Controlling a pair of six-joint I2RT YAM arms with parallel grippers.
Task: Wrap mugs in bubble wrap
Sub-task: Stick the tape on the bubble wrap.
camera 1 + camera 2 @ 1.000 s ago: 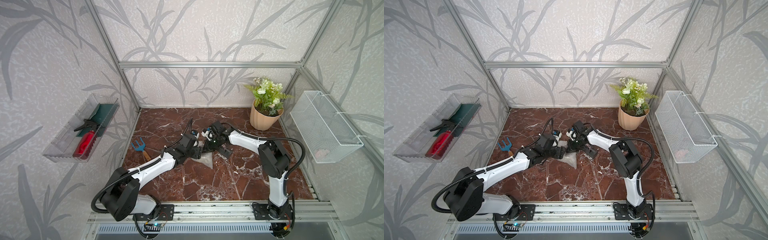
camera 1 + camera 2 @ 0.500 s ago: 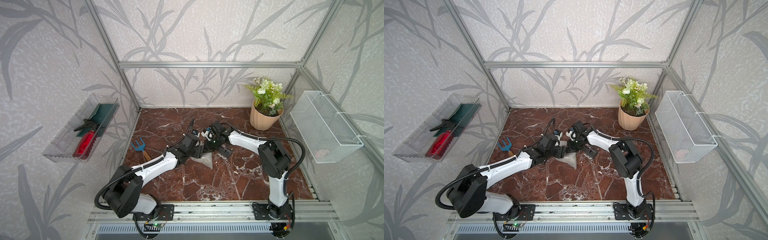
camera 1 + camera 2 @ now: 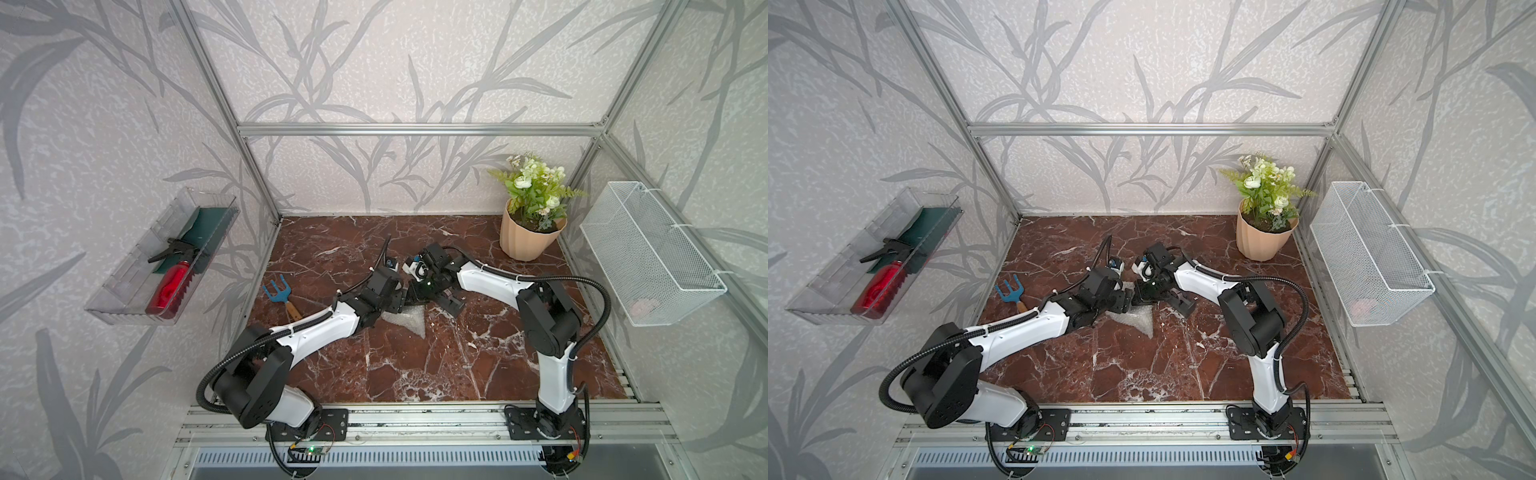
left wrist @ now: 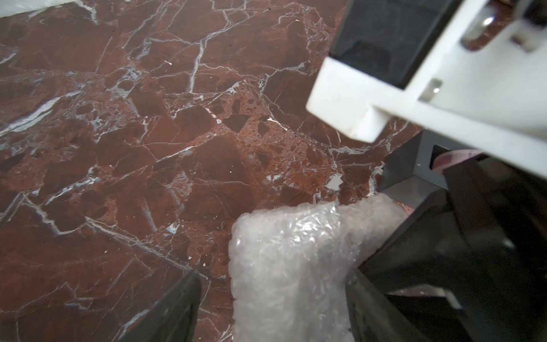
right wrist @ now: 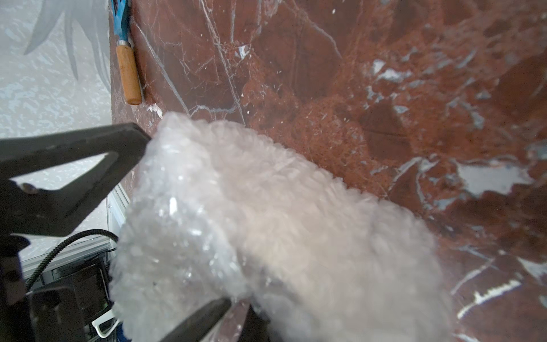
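The bubble wrap (image 3: 410, 321) lies bunched on the marble floor at the middle, where both arms meet. In the right wrist view it is a thick, rounded whitish bundle (image 5: 266, 222). My right gripper (image 5: 239, 305) is shut on a fold of it. My left gripper (image 4: 272, 275) is open, one finger on each side of the bundle's end (image 4: 290, 266), with a gap on one side. In both top views the left gripper (image 3: 400, 297) (image 3: 1128, 300) and the right gripper (image 3: 415, 291) nearly touch over the sheet (image 3: 1140, 318). The mug is hidden.
A peach plant pot (image 3: 525, 243) stands at the back right. A blue hand rake with a wooden handle (image 3: 281, 294) lies near the left wall. A white wire basket (image 3: 648, 257) hangs on the right wall. A clear tray (image 3: 124, 286) with a red spray bottle hangs on the left wall.
My left arm has reached a little further in towards the right gripper and the bundle. The right arm has stayed where it was, still gripping the wrap.
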